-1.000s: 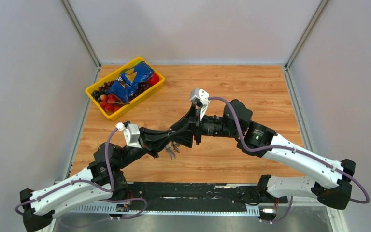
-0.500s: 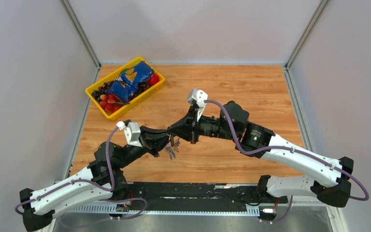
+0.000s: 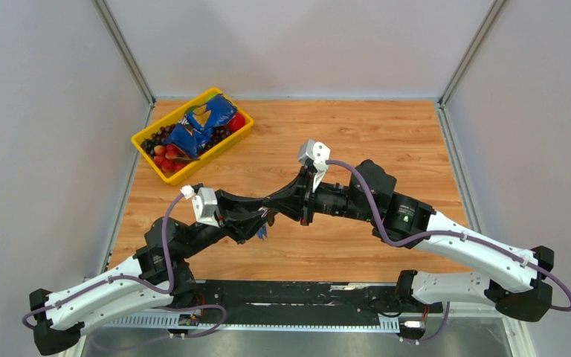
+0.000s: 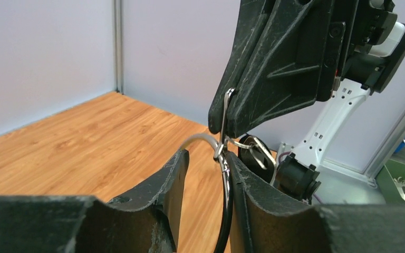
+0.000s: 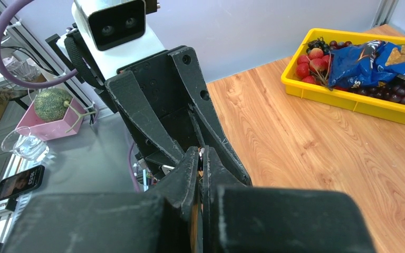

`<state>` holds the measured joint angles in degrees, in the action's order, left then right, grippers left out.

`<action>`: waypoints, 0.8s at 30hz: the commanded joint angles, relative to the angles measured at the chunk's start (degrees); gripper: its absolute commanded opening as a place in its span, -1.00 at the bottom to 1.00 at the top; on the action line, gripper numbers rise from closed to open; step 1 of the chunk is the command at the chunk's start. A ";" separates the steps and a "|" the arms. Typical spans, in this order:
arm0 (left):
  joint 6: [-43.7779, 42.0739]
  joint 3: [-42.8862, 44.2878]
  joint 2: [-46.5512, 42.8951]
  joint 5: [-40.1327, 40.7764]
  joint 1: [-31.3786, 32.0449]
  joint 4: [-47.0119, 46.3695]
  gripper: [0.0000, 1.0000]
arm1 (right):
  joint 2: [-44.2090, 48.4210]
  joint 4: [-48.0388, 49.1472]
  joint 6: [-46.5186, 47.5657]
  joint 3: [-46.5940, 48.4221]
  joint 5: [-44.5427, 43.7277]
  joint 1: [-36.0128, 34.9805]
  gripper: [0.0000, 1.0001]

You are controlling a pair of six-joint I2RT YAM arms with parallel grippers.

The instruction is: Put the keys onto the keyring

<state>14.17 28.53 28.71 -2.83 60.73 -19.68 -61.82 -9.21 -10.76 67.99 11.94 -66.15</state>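
The keyring [image 4: 225, 203], a thin wire loop, lies along the inner face of one finger of my left gripper [image 4: 205, 158], whose jaws stand apart with floor showing between them. My right gripper [image 4: 227, 126] comes in level from the right and is shut on the top of the ring's wire. A black-headed key [image 4: 257, 154] hangs just behind on a small link. From above, the two grippers meet tip to tip over the table's middle, left gripper [image 3: 262, 217] and right gripper [image 3: 273, 210], with the keys' blue tag [image 3: 261, 233] dangling under them. The right wrist view shows the right gripper [image 5: 201, 153] pressed together.
A yellow basket [image 3: 140, 141] with fruit and a blue snack bag stands at the table's far left corner, also in the right wrist view as the yellow basket [image 5: 343, 100]. Both arms' forearms cross the near half of the wooden table [image 3: 386, 141].
My right gripper closed on the ring while my left gripper, shut a moment ago, has opened. The right arm shifted slightly right and nearer; the keys stay hanging between the tips.
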 commanded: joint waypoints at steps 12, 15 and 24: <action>0.24 3.11 0.41 0.80 -0.04 4.73 -0.97 | 5.43 3.76 0.66 1.02 -0.49 -0.79 -1.00; -0.24 3.40 0.84 0.21 -0.06 5.00 -0.99 | 6.48 3.77 0.57 0.24 -1.18 -0.74 -1.00; -1.56 5.75 2.30 -0.56 -0.03 5.76 -0.99 | 11.88 3.01 0.22 -5.40 -4.45 -0.76 -0.51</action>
<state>14.20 30.70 30.59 -5.65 61.36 -15.18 -55.57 -10.11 -9.91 63.55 7.86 -66.35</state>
